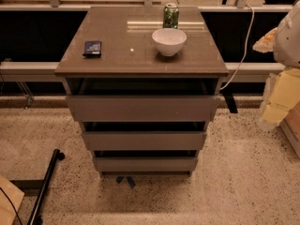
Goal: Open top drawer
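The top drawer [143, 108] is the widest of three grey-brown flat fronts on a small cabinet in the middle of the camera view. Its front stands a little forward of the cabinet top [112, 55], with a dark gap above it; the inside is in shadow. The middle drawer [144, 140] and bottom drawer [145, 163] sit below it. A white rounded part of my arm [289, 36] shows at the right edge, well away from the drawers. My gripper is in view near the right edge.
On the cabinet top stand a white bowl [168, 41], a green can [170, 16] and a dark blue packet [93, 48]. A white cable [243, 46] hangs at the right. Yellowish material [280, 100] sits at the right edge. A black bar [46, 184] lies on the speckled floor at the lower left.
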